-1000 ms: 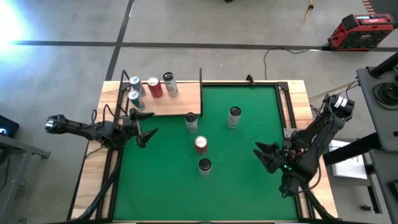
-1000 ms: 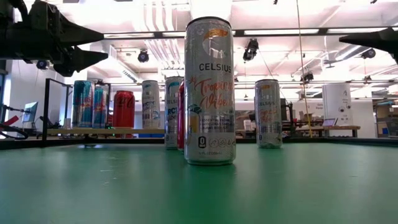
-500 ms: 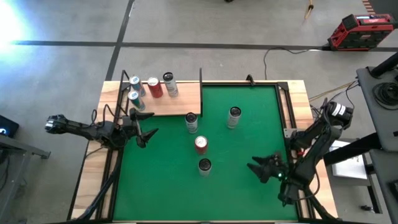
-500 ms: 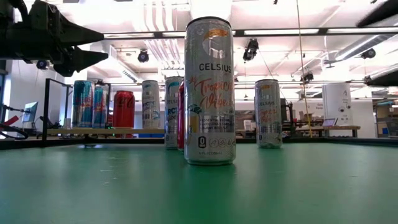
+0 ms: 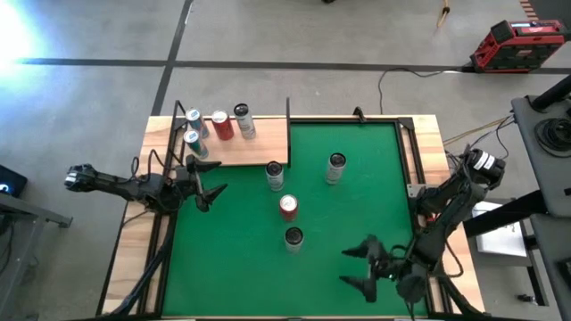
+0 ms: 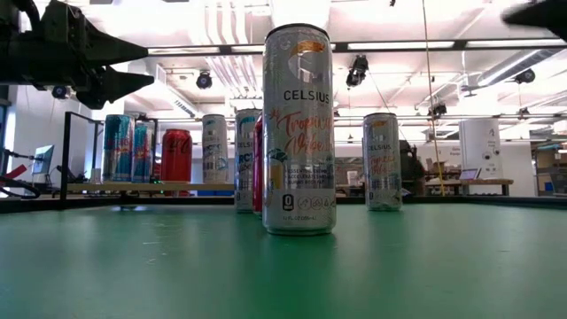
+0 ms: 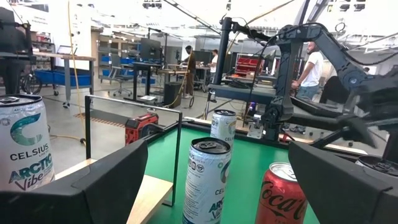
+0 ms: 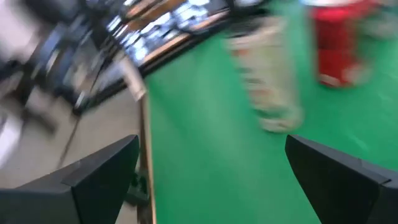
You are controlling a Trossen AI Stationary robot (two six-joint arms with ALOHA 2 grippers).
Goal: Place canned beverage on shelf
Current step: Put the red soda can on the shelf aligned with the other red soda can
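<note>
Can [image 5: 293,237]: upright on green mat, nearest right gripper [image 5: 353,267], lying at its ten o'clock; fingers spread wide, nothing held.

Left arm's stretched out flat with its left gripper [image 5: 211,185] spread wide and holding nothing, while the right arm's folded down low, its right gripper [image 5: 357,266] also gaping wide and carrying nothing.

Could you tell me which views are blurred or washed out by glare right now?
Right wrist view: heavily motion-blurred, the cans on the green mat smeared. Low view: bright ceiling lights, nearest can sharp. High view: glare at the upper-left corner. Left wrist view: sharp, bright background.
</note>
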